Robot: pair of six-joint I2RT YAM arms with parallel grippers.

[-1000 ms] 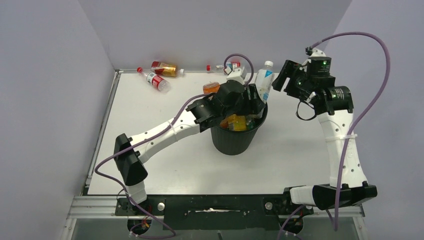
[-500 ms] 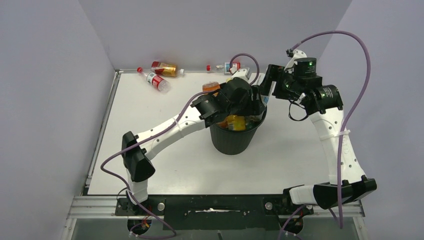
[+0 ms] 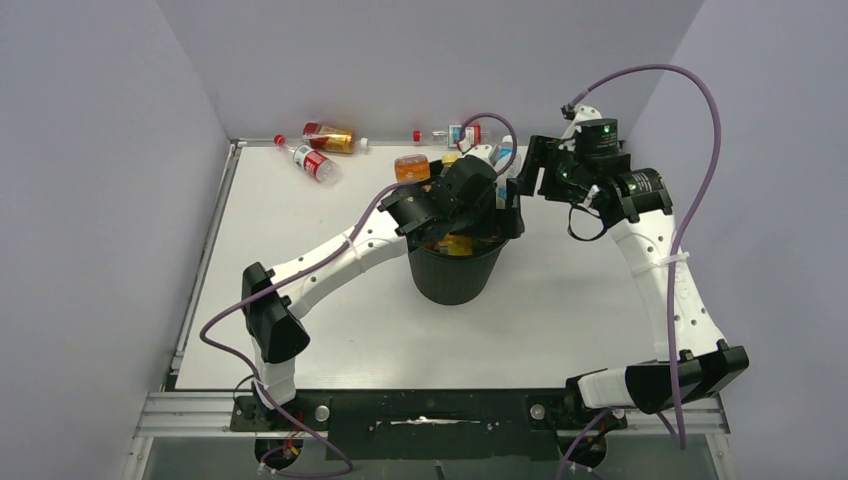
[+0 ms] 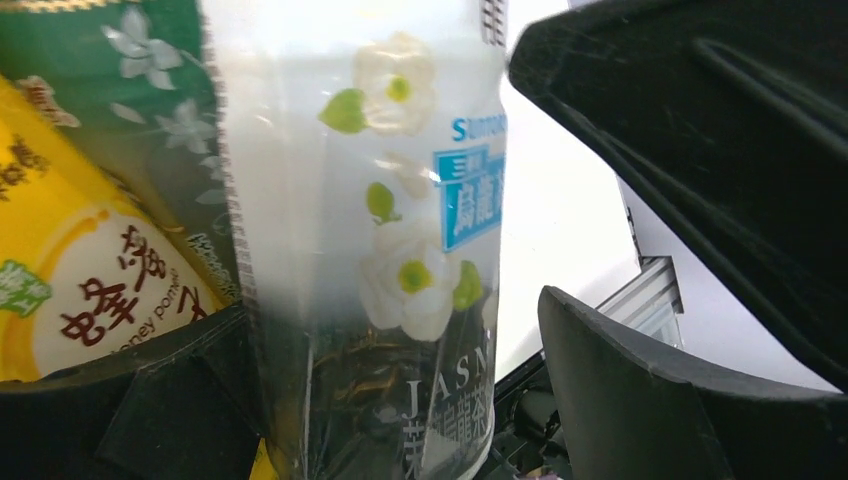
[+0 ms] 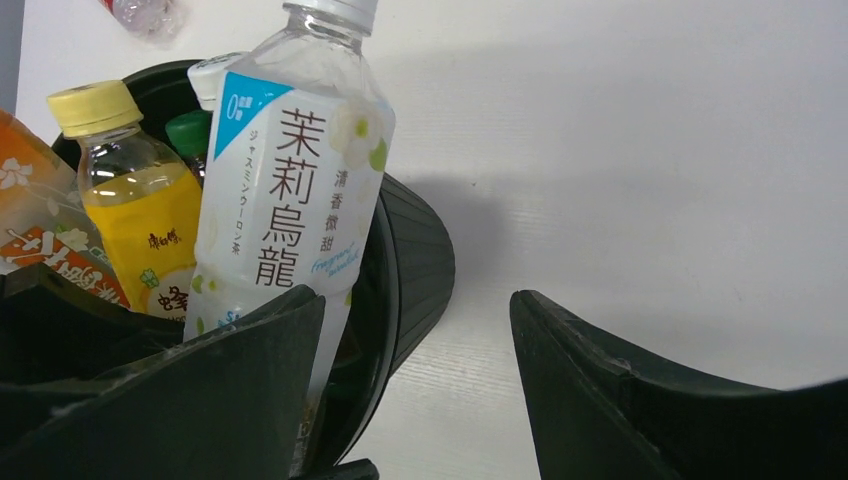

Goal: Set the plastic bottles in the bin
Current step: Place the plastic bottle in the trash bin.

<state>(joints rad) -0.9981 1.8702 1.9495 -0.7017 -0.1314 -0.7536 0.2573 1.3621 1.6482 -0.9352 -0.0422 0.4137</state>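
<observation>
Left gripper [image 4: 390, 320] hangs right over the mouth of the bin [image 5: 415, 260], jaws spread wide. The jasmine tea bottle [image 5: 290, 170] stands between them, close against one finger with a clear gap to the other, so it isn't clamped. Right gripper [image 5: 418, 297] sits at the bin's 2 o'clock side, also spread open with just the bin's edge and bare table [image 3: 560, 300] between its fingers; the tea bottle is just beside its one finger.

The tea bottle has its base down inside the bin, leaning on the rim at about 1 o'clock, with its top half sticking well above it. Packed in next to it are a yellow honey-pomelo bottle [image 5: 140, 220] and a green-capped bottle [image 5: 188, 130]. An orange bottle [image 3: 411, 167] pokes up at the bin's 11 o'clock; can't tell if it's in the bin or just behind it.

So this looks like the drop-off step for the tea bottle, basically done. The bin looks pretty full, so the next move probably calls for both arms lifting straight up and clear without bumping that tall leaner out.

Then there's more to fetch at the table's far edge, around 10 to 12 o'clock from the bin: a red-label bottle [image 3: 310, 160], an amber bottle [image 3: 330, 137] and a small red-capped clear bottle [image 3: 435, 134]. The left arm looks like the closer one for those.
</observation>
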